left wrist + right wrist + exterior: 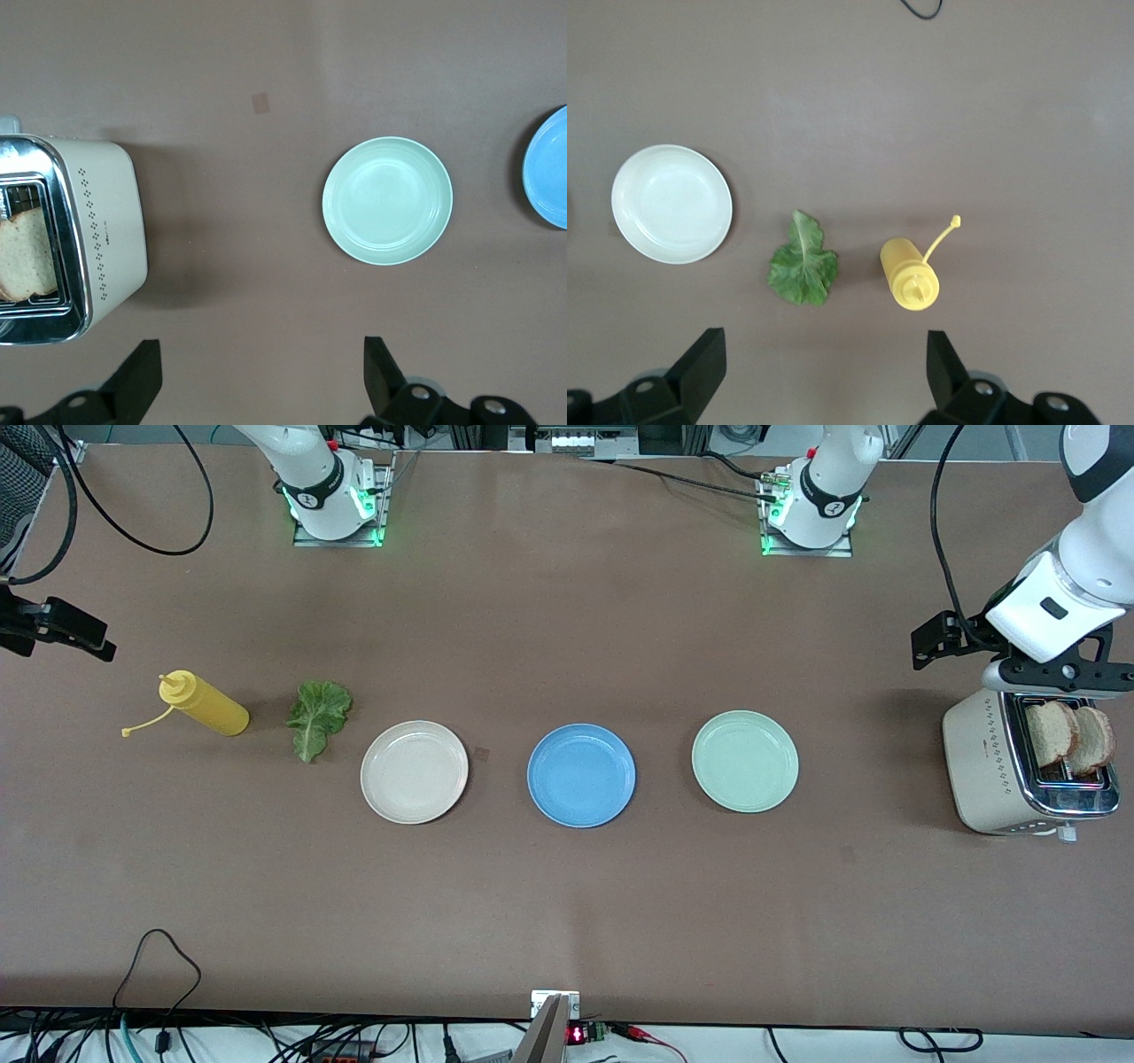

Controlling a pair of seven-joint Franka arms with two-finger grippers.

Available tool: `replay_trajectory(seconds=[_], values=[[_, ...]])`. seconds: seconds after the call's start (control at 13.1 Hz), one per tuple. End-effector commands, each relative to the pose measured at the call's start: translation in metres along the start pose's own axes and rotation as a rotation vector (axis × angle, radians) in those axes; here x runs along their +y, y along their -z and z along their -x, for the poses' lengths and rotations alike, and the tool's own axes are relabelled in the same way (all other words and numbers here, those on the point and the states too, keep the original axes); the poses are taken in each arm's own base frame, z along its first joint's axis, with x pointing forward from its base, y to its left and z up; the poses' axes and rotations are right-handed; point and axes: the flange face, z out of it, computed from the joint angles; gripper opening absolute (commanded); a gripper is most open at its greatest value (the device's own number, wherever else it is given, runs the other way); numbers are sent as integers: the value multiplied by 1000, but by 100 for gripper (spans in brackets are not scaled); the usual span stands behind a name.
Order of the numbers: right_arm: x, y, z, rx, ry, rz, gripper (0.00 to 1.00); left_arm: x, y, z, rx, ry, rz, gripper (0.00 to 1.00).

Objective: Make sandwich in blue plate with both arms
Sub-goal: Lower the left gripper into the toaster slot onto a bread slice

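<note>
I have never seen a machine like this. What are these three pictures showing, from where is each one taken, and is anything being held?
Two white robot arms stand at a brown table. The front view looks down from a high camera facing them; each of the other two pictures comes from a camera on one arm's wrist.

The left hand is open over the table beside the toaster, which holds two bread slices. The right hand is open above the lettuce leaf and the yellow squeeze bottle, which stands upright.

In a row lie a beige plate, the blue plate and a mint-green plate; all three are bare.

Nothing is held: no sandwich is made yet.
</note>
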Motion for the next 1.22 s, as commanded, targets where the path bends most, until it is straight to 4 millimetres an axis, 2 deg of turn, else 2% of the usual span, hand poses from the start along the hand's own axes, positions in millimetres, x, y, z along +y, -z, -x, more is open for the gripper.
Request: replay_trajectory(seconds=[0.0, 0.15, 0.23, 0.38, 0.46, 0.69, 0.84, 0.99, 1.14], values=[[-3, 5, 0, 23, -5, -34, 100, 3, 1, -4, -24, -8, 8, 100], [-2, 5, 0, 25, -8, -33, 100, -5, -8, -7, -50, 6, 12, 100], [-1, 4, -2, 35, -7, -29, 100, -3, -12, -11, -56, 4, 9, 100], [-3, 4, -3, 39, -4, -29, 100, -5, -27, -24, -79, 5, 10, 100], [-3, 2, -3, 36, -5, -28, 100, -8, -27, -30, -75, 2, 10, 100], [-5, 0, -5, 34, -2, -26, 100, -37, -29, -31, -83, -6, -129, 100], [-5, -2, -5, 29, -4, -26, 100, -65, -31, -27, -115, -32, -188, 100], [-4, -5, -7, 23, -5, -25, 100, -112, -33, -20, -133, 2, -178, 100], [-4, -5, -7, 23, -5, -26, 100, -157, -52, -17, -168, 30, -160, 100]])
